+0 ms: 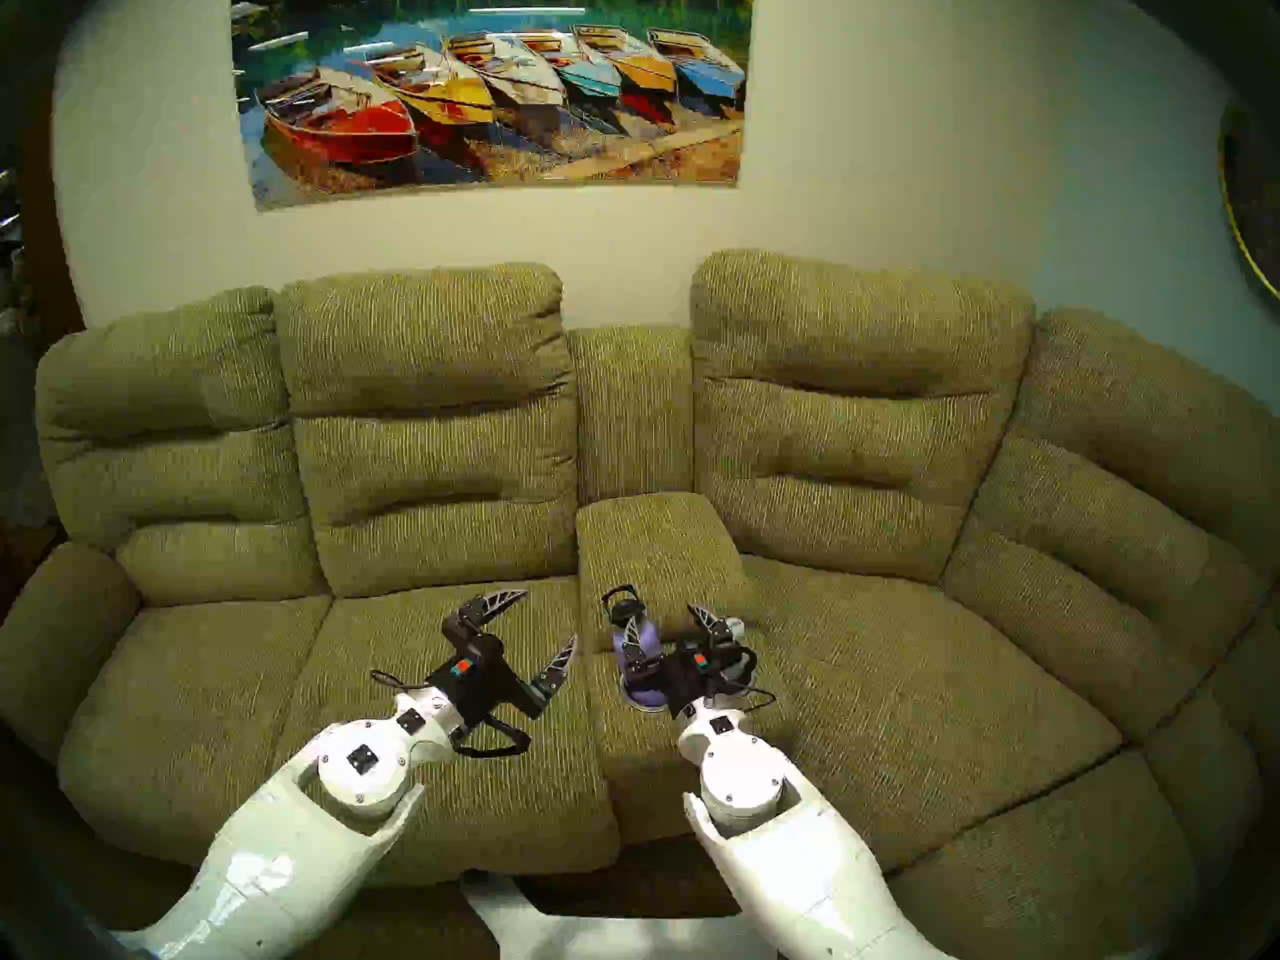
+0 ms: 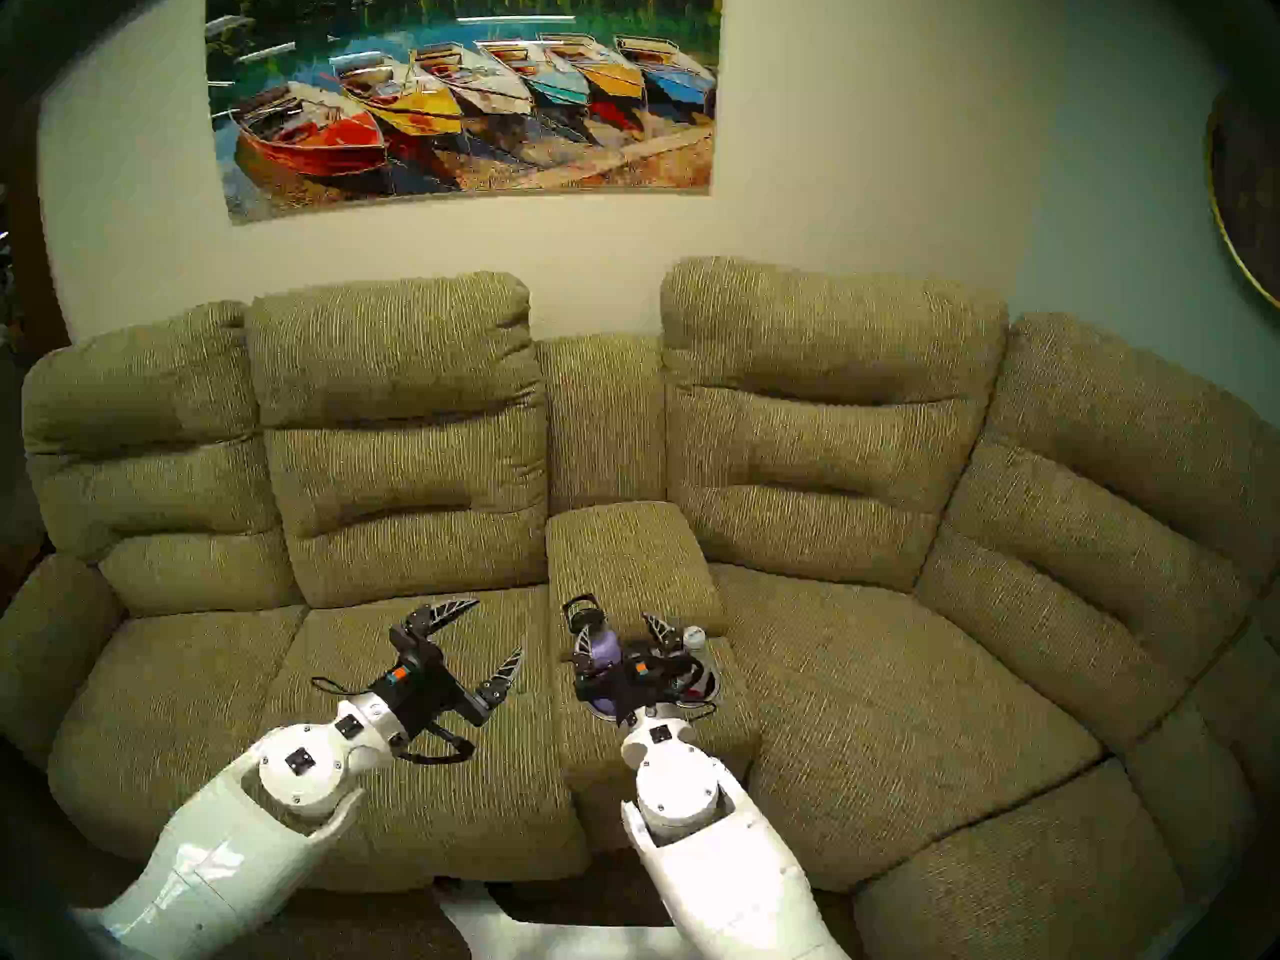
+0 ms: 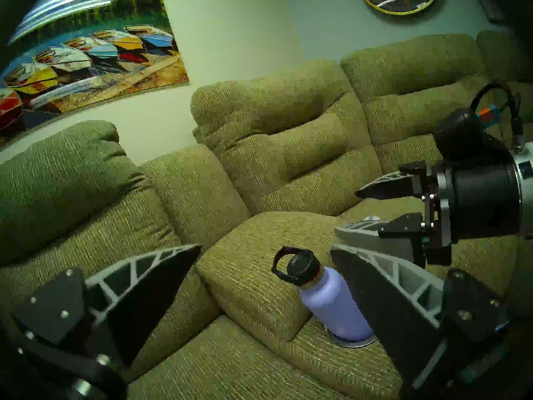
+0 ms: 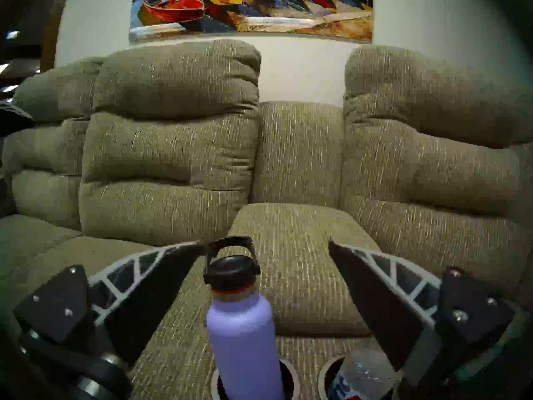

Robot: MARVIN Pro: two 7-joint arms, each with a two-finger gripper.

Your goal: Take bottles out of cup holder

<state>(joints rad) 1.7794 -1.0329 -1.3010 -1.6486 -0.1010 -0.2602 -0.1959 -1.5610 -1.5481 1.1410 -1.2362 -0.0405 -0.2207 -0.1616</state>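
Note:
The lavender flask (image 1: 650, 692) with a black loop-handled cap stands upright in the left well of the cup holder (image 4: 322, 375). It also shows in the wrist views (image 3: 331, 304) (image 4: 245, 333). The clear bottle (image 2: 695, 637) with a white cap stands in the right well, and its label shows in the right wrist view (image 4: 360, 373). My right gripper (image 1: 668, 626) is open, its fingers either side of the flask's top, apart from it. My left gripper (image 1: 547, 616) is open and empty over the seat, left of the flask. The wells' bottoms are hidden.
The olive-green sofa has a padded console lid (image 1: 651, 543) just behind the wells. Seat cushions lie to the left (image 1: 228, 695) and right (image 1: 900, 695) of the console. Backrests (image 1: 429, 418) rise behind, and a boat painting (image 1: 499, 79) hangs on the wall.

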